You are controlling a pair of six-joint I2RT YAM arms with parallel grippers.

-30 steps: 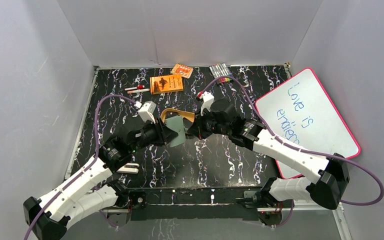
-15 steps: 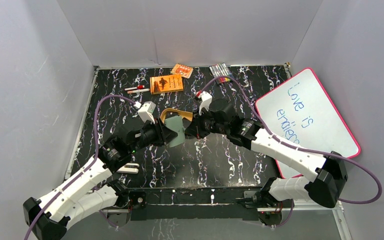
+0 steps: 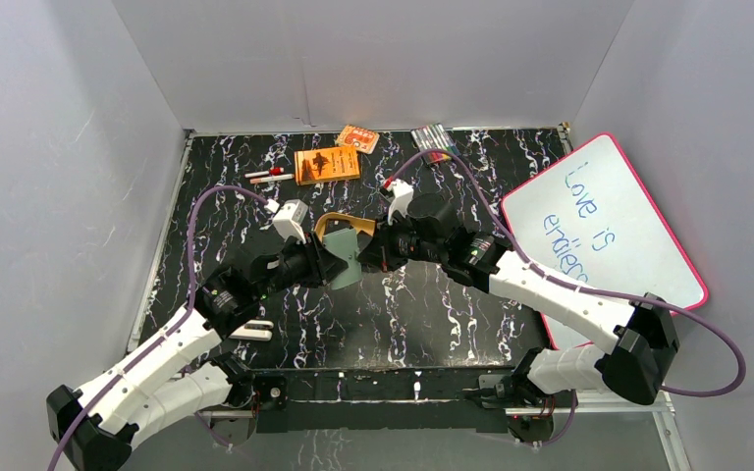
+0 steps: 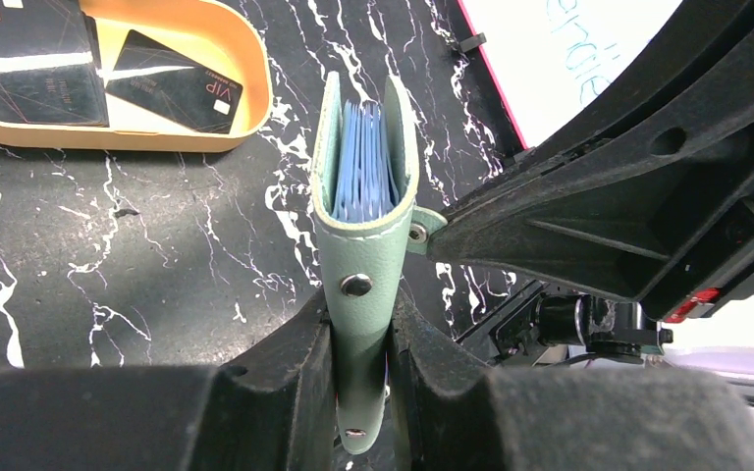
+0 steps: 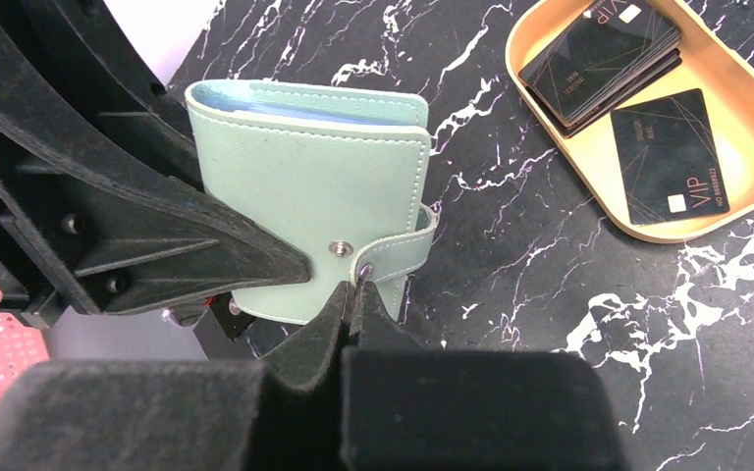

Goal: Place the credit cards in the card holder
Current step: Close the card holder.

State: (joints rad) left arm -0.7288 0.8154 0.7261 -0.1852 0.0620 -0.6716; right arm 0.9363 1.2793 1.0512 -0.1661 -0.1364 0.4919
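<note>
Left gripper (image 4: 361, 316) is clamping the mint-green card holder (image 4: 363, 216) by its lower edge and standing it upright above the table (image 4: 108, 255), with the blue sleeves facing up. Right gripper (image 5: 351, 294) is pressed together, pinching the strap tab (image 5: 398, 257) just beside the snap (image 5: 336, 248). The strap is standing off the front, so the holder is unsnapped.

Credit cards (image 5: 668, 157) are lying in the yellow tray (image 5: 589, 201), one loose with a pale mark and the others stacked beside it. No black card is showing in the holder yet.

Step in hand, by my reading: opening the holder. This is best done by keeping the tab clear of the snap while the left jaws are gripping hard. A sideways tug is risking twisting the holder out of that narrow hold.

Around: orange booklet (image 3: 327, 164), small orange packet (image 3: 357, 138) and markers (image 3: 432, 140) are lying along the far edge, pens (image 3: 268, 176) at left, and a whiteboard (image 3: 599, 235) at right, all well apart from the work.

In the way: both grippers are being taken up by the holder, and from above they are crowding over the tray. The thin cards are lying flat behind the tray wall, so they are likely awkward to lift.
</note>
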